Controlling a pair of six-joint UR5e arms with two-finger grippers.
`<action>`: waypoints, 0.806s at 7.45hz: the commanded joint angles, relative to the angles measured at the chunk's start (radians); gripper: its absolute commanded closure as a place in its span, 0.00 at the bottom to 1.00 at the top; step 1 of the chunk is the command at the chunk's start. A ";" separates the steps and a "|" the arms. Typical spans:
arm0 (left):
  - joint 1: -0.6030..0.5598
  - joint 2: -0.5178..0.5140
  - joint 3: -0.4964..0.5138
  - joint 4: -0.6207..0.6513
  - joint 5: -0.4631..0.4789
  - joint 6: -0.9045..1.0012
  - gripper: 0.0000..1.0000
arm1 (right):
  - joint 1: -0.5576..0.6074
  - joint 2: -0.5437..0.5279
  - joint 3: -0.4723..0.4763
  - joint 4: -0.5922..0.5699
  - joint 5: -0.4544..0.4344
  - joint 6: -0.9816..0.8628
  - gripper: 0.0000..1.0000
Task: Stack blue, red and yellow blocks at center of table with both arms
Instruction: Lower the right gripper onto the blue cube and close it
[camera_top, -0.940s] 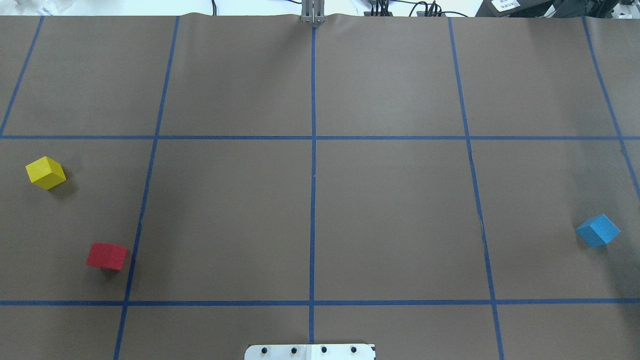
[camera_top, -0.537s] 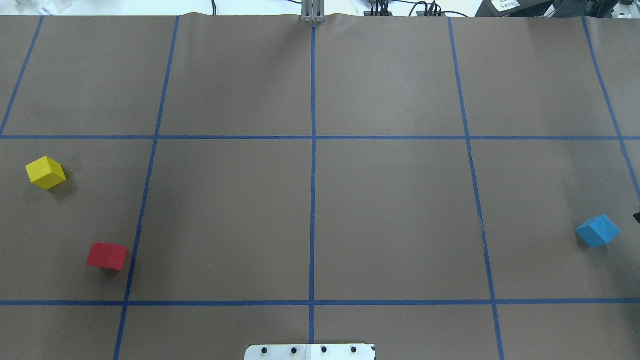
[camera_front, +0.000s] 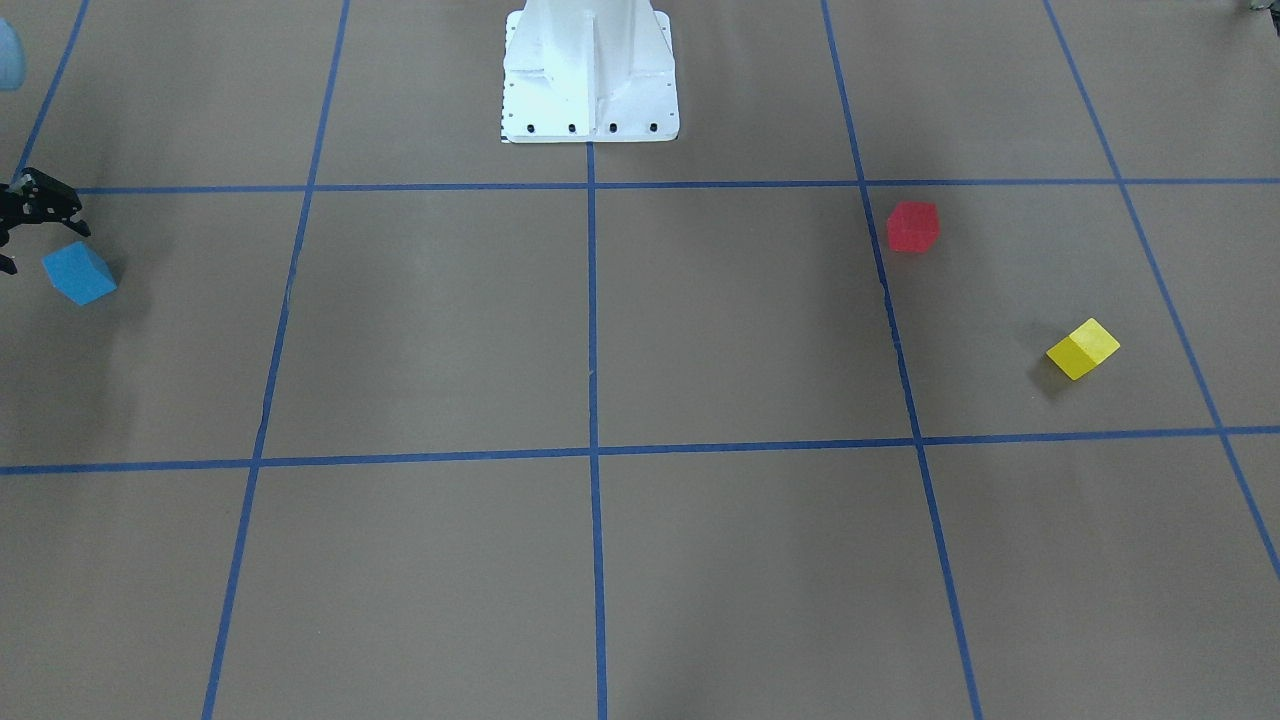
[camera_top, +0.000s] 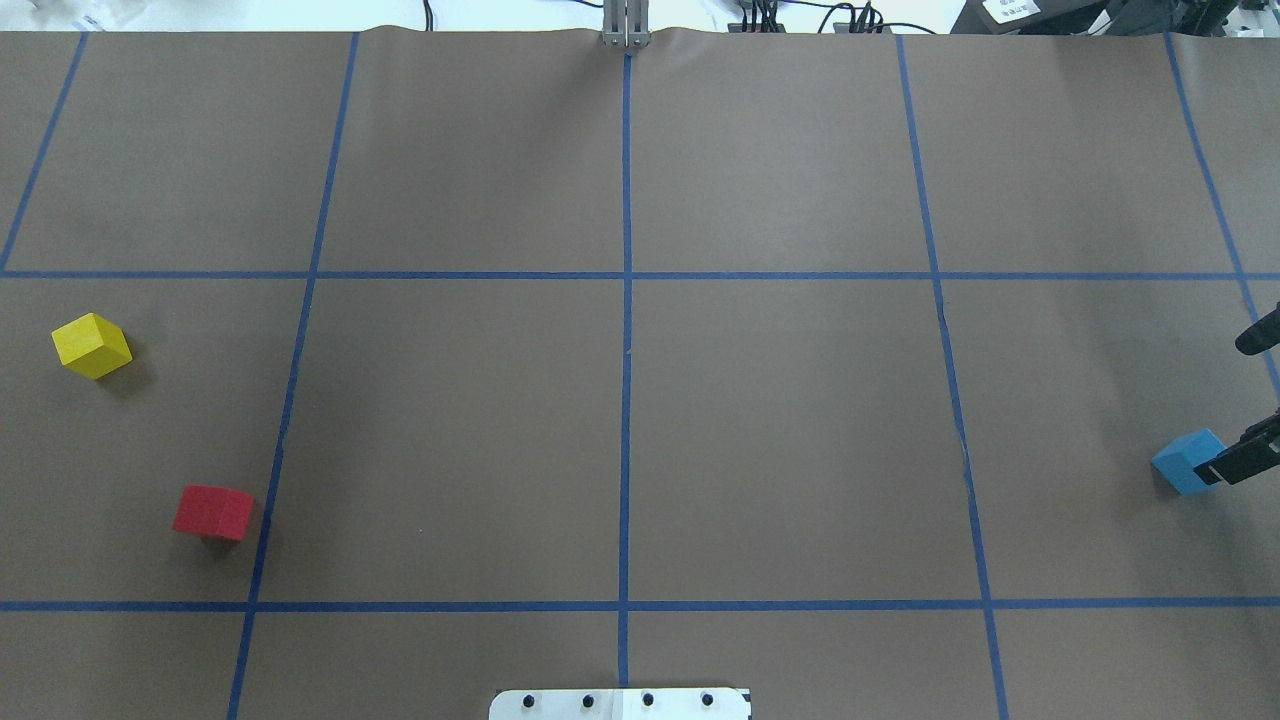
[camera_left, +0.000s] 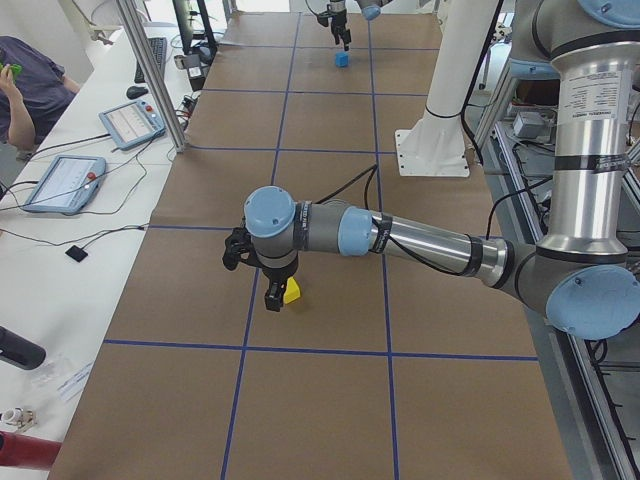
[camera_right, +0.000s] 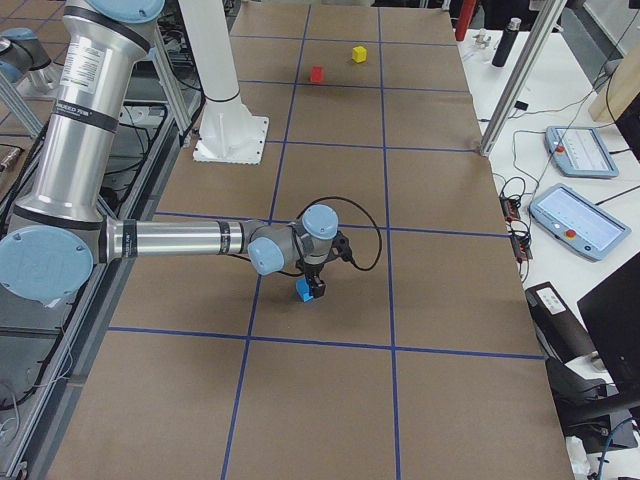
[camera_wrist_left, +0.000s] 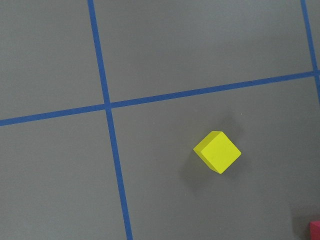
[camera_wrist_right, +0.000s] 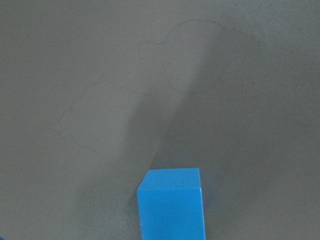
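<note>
The blue block (camera_top: 1183, 462) lies at the table's right edge, also in the front view (camera_front: 78, 272) and low in the right wrist view (camera_wrist_right: 172, 207). My right gripper (camera_top: 1222, 408) is open at that edge, one finger over the block's near side, the other well beyond it; the right side view shows it just above the block (camera_right: 303, 290). The yellow block (camera_top: 91, 345) and red block (camera_top: 213, 512) lie far left. My left gripper (camera_left: 262, 275) shows only in the left side view, close over the yellow block (camera_left: 291, 292); it is open.
The white robot base (camera_top: 620, 703) stands at the near middle edge, also in the front view (camera_front: 590, 70). Blue tape lines cross at the table centre (camera_top: 626, 352). An aluminium post (camera_left: 150, 75) and an operator's tablets (camera_left: 62, 182) stand beside the table.
My right gripper's fingers have come into the overhead view from the right edge, beside the blue block. None of the three blocks has moved.
</note>
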 joint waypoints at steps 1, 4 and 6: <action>0.000 0.000 0.002 0.000 0.000 0.000 0.00 | -0.034 0.004 -0.020 0.001 -0.029 0.018 0.01; 0.002 0.000 0.003 0.001 -0.002 0.000 0.00 | -0.045 0.011 -0.053 0.003 -0.065 0.009 0.01; 0.002 0.000 0.003 0.000 0.000 0.000 0.00 | -0.065 0.025 -0.057 0.003 -0.065 0.018 0.01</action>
